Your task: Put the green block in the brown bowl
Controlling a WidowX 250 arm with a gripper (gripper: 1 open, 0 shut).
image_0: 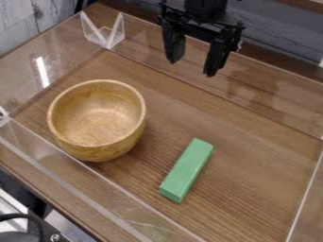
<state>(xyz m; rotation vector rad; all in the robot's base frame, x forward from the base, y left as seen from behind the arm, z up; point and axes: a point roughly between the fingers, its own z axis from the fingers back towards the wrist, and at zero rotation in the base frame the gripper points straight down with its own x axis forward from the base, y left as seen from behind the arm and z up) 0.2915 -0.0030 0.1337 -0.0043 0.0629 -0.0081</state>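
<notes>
We see the green block [187, 170], a plain, elongated bar with flat sides and squared ends, lying on the counter [252, 142] beside the brown bowl [97, 119], apart from it. The bowl is round, deep and light brown, with a thick rim; the counter has a brown wood look. Beyond the bowl, our black pincer [197, 64] hangs wide open, holding nothing. We can read no writing.
</notes>
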